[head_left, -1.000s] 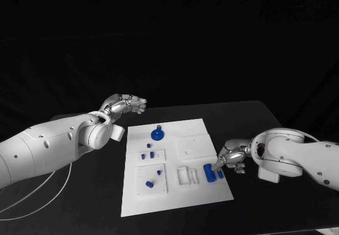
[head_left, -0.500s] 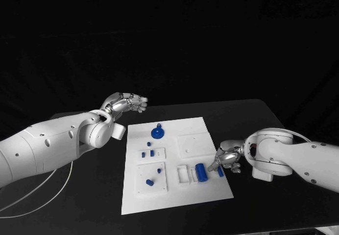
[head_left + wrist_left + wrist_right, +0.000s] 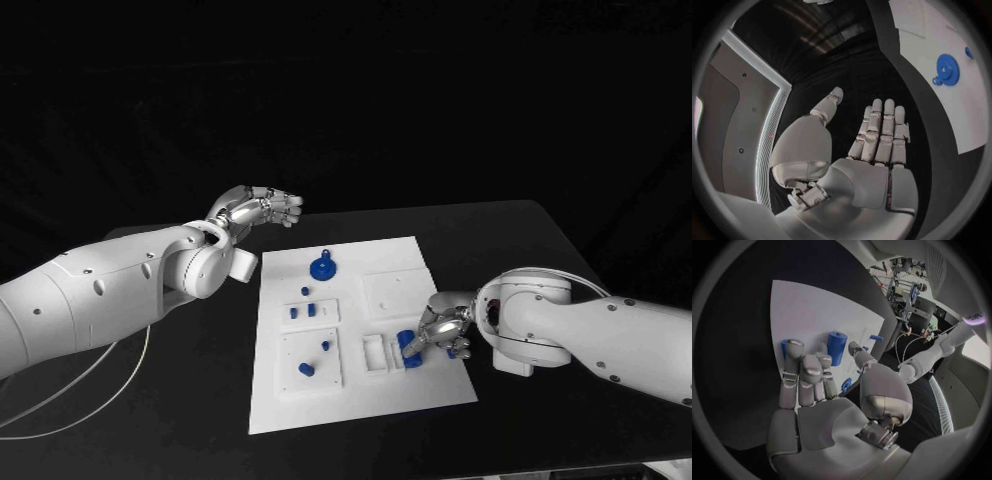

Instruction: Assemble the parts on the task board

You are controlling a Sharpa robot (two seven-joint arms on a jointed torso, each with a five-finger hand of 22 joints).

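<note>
Black bench (image 3: 173, 400) carrying white task board (image 3: 378, 400), with blue parts spread over it: gear (image 3: 323, 268) at far end, cylinder (image 3: 410, 349) near right edge. Right hand (image 3: 440, 330) over that cylinder, fingers (image 3: 794, 360) curled; contact or grip indiscernible. Left hand (image 3: 257, 210) off board, fingers (image 3: 879, 132) half-curled, together, empty.

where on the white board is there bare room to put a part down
The near end of the board, below the square plate with the blue peg, is bare. So is the far right corner beside the blue gear. It is crowded around the slots where the right hand works the blue cylinder.
</note>
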